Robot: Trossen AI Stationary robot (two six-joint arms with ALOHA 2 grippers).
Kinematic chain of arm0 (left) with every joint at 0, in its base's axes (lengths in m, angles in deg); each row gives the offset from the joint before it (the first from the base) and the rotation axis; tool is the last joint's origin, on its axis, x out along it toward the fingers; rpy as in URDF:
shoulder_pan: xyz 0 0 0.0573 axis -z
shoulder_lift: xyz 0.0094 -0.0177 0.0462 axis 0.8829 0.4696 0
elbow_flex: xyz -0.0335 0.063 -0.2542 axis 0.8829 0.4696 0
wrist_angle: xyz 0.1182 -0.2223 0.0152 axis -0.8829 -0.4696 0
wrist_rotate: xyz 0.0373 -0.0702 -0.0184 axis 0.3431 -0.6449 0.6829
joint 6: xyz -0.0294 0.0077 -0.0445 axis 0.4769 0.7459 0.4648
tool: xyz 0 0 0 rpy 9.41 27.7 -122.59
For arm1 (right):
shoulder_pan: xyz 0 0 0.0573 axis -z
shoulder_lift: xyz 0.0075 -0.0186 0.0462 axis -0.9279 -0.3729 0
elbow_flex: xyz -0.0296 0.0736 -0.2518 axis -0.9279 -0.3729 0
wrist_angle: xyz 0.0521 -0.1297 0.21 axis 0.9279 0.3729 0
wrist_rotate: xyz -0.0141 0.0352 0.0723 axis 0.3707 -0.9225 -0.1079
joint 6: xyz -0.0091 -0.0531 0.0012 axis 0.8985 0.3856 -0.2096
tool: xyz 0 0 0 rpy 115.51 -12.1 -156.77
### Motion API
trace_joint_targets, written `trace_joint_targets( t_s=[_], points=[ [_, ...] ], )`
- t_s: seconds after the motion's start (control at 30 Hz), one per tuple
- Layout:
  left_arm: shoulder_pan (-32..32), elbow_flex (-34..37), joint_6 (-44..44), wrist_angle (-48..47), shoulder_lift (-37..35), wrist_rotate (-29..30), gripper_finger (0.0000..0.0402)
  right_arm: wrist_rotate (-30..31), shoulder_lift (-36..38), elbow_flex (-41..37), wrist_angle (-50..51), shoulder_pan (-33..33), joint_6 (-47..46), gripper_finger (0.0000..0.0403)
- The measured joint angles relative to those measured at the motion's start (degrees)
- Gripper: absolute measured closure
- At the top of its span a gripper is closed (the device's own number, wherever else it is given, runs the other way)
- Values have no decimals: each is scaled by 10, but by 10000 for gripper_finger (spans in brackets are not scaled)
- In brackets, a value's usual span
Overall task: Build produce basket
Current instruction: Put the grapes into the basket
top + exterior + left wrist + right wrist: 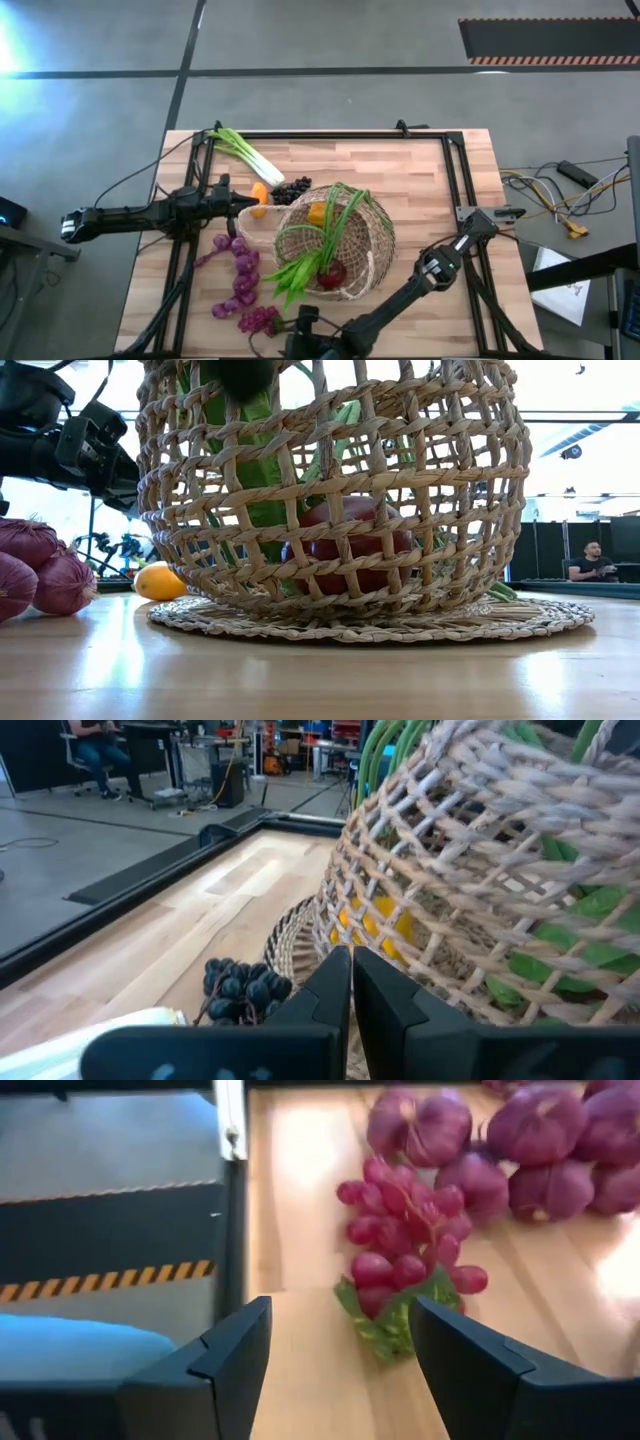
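Basket point(335, 245) sits mid-desk point(420, 170), holding a red apple point(350, 550), long green leaves point(300, 270) and an orange piece point(317, 213). Left hand point(243, 205) clenched, empty, right at the basket's left rim; dark grapes point(240, 988) lie just beside its fingers point(335, 995). Right hand point(340, 1342) released, jaws parted, low at the desk's near edge, with the pink-red bunch point(405, 1245) just ahead of it, not gripped. Purple bunch point(238, 272) lies left of the basket; leek point(245, 152) lies at the far left.
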Motion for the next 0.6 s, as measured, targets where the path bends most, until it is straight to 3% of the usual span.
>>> trace_joint_targets(
  t_s=[0.3,0.6],
  points=[
    [0,0,1,2,7,0,402,9,-29,-2,-19,35,-8,138],
    [0,0,1,3,28,0,402,-34,-36,-11,-25,46,5,169]
  ],
)
